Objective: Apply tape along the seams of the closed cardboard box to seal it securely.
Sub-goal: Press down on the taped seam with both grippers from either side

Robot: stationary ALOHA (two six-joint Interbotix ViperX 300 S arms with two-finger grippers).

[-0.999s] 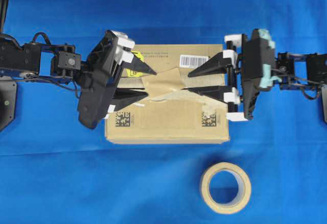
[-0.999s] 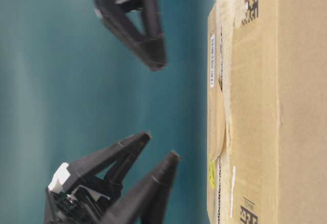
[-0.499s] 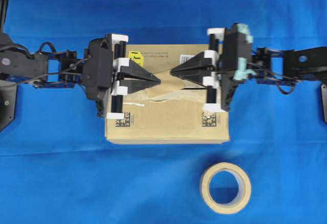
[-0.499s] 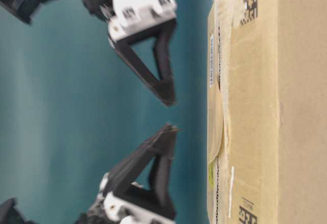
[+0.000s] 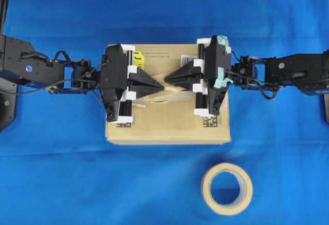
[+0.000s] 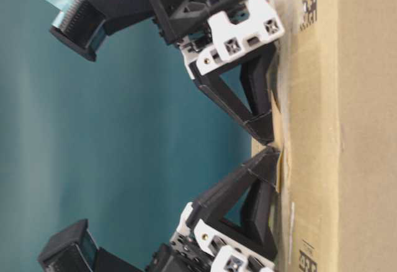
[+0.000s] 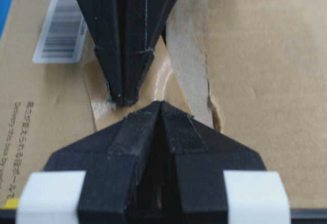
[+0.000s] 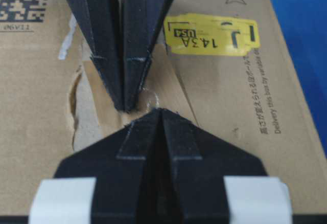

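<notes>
Both the left gripper (image 5: 163, 87) and right gripper (image 5: 167, 78) press together, tips on the tape (image 7: 168, 81) mid-box; thin, pliable paper, best pressed flat at centre.

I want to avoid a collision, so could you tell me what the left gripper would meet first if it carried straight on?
Most likely the right gripper: the left gripper points at it almost tip to tip over the tape, both with jaws shut.
</notes>
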